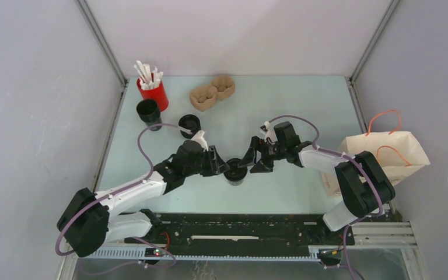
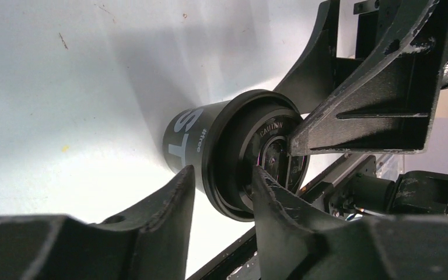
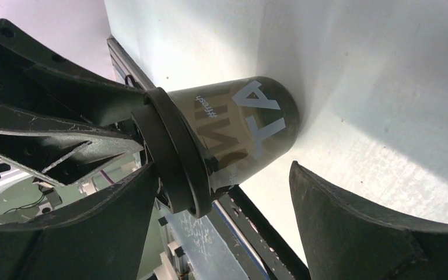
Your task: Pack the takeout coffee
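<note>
We see the coffee cup (image 1: 234,173) standing upright on the pale table (image 1: 280,111), near the front edge and about midway between the two arms, with its black lid (image 2: 239,146) on. The left gripper (image 1: 226,169) reaches it from the left with its fingers (image 2: 178,204) partly apart and straddling the rim of the lid. One tip lies against the cup wall just under the rim and the other sits on the lid's top. We cannot tell whether they are pinching the rim or only resting there. The right gripper (image 1: 249,163) comes in from the right with its jaws spread wide and the cup between them. In its wrist view, one finger sits close by the lid, though we cannot tell if it touches, and the other stands clearly apart from the cup wall, so it holds nothing. From the left wrist, we see one tip of that gripper at the top of the lid. The brown paper bag (image 1: 388,153) with orange handles lies well apart at the right edge of the table. At the far left are a red cup of white sticks (image 1: 153,93) and, beside it, an open black cup (image 1: 149,111). A squat black round piece (image 1: 189,123) lies nearer the left gripper, and a cardboard cup carrier (image 1: 212,92) rests farther back.
</note>
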`<state>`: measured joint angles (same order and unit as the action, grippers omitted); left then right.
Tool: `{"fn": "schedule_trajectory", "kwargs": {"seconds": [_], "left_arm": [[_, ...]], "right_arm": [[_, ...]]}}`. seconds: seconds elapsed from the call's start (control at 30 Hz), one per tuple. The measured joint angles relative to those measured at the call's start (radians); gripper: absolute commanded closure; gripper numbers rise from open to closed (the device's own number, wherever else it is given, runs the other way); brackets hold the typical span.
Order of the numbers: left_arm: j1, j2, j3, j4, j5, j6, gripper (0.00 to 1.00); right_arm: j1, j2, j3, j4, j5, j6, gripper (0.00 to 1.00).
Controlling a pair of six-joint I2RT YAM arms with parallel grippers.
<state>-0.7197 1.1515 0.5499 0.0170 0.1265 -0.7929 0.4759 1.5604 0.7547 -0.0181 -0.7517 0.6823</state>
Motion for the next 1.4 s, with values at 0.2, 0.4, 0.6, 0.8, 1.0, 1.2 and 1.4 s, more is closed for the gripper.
{"fn": "schedule_trajectory", "kwargs": {"seconds": [0.2,0.4,0.6,0.8,1.0,1.2,1.4], "left_arm": [[0.0,0.008,0.048,-0.093,-0.001,0.036,0.26],[-0.001,-0.003,0.121,-0.183,-0.005,0.07,0.07],[0.006,-0.136,0.116,-0.246,-0.016,0.068,0.15],[0.045,-0.258,-0.024,-0.174,0.035,-0.007,0.42],[0.098,-0.2,-0.121,-0.077,0.119,-0.08,0.49],[0.114,-0.116,-0.146,0.074,0.176,-0.13,0.55],[0.116,-0.094,-0.148,0.102,0.179,-0.133,0.6]], "right_arm": [[0.0,-0.012,0.0,-0.019,-0.01,-0.008,0.11],[-0.001,-0.022,0.008,-0.036,-0.012,-0.009,0.09],[-0.004,-0.039,0.034,-0.064,-0.012,-0.019,0.09],[-0.007,-0.053,0.041,-0.099,-0.013,-0.033,0.2],[-0.044,-0.089,0.041,-0.121,-0.037,-0.053,0.38],[-0.076,-0.086,0.032,-0.103,-0.071,-0.05,0.51],[-0.074,-0.051,0.021,-0.065,-0.093,-0.047,0.55]]}}
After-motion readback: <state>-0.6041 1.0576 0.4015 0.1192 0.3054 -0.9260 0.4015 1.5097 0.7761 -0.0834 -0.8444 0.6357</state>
